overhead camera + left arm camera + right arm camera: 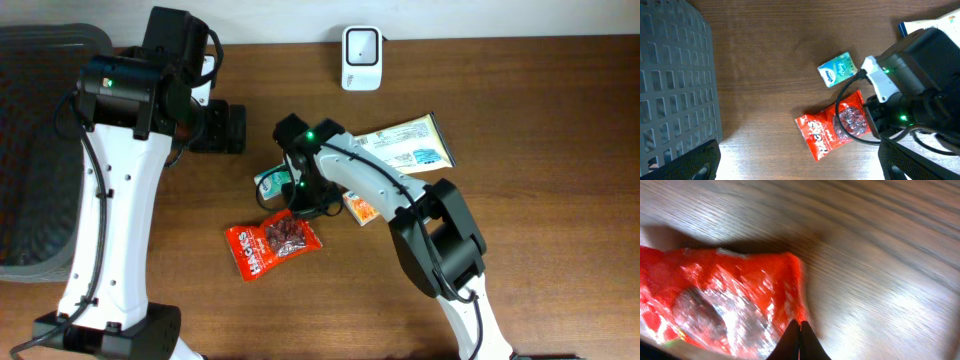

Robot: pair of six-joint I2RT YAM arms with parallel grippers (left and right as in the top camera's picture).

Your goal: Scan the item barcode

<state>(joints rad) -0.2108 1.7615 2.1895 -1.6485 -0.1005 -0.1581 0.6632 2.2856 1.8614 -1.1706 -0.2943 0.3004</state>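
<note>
A red snack packet lies on the wooden table. My right gripper is at the packet's upper right corner. Its fingertips are pressed together just above the edge of the red packet, and that edge casts a shadow on the wood. My left gripper hangs high at the back left, wide open and holding nothing, with the packet in sight below it. A white barcode scanner stands at the table's far edge.
A small teal packet lies just behind the red one. An orange packet and a large pale bag lie to the right. A grey mesh basket fills the left side.
</note>
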